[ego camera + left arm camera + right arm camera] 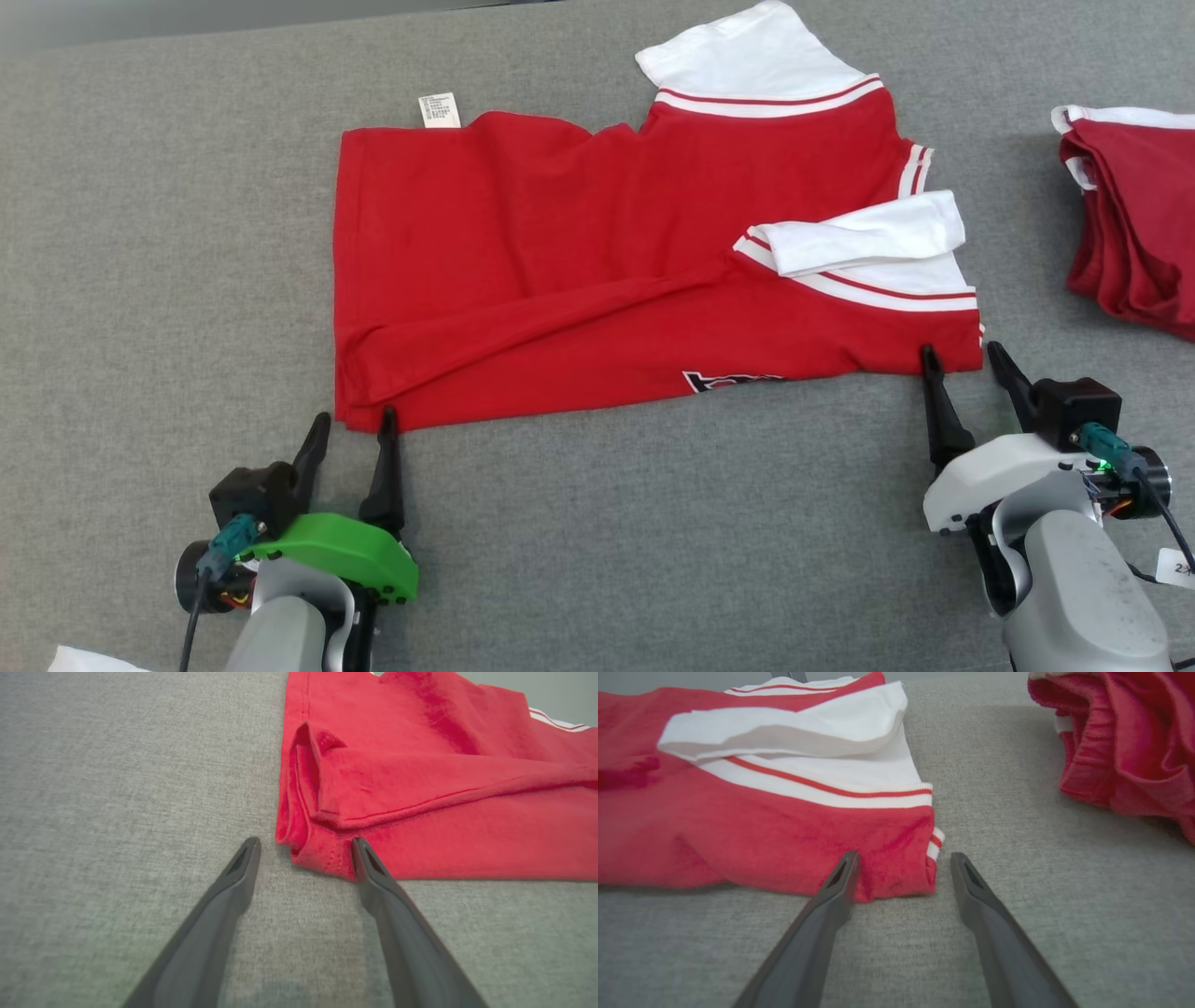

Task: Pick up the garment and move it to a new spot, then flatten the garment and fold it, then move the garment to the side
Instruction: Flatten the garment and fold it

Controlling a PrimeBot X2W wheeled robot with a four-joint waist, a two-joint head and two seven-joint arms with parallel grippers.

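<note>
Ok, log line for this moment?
garment: part-folded on grey table | left gripper: open at near left corner | right gripper: open at near right corner | other red garment: apart, far right

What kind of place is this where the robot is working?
Probably a clothes-folding workbench: a wide gray cloth-covered table, one red-and-white shirt half folded on it, and another red garment bundled at the side.

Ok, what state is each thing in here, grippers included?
Red garment: spread on the table, partly folded, near edge doubled over.
White sleeve: folded back over the red body.
Label: lying flat past the far edge.
Second red garment: bunched up, apart to the right.
Left gripper: open, at the near left corner, holding nothing.
Right gripper: open, at the near right corner, holding nothing.
</note>
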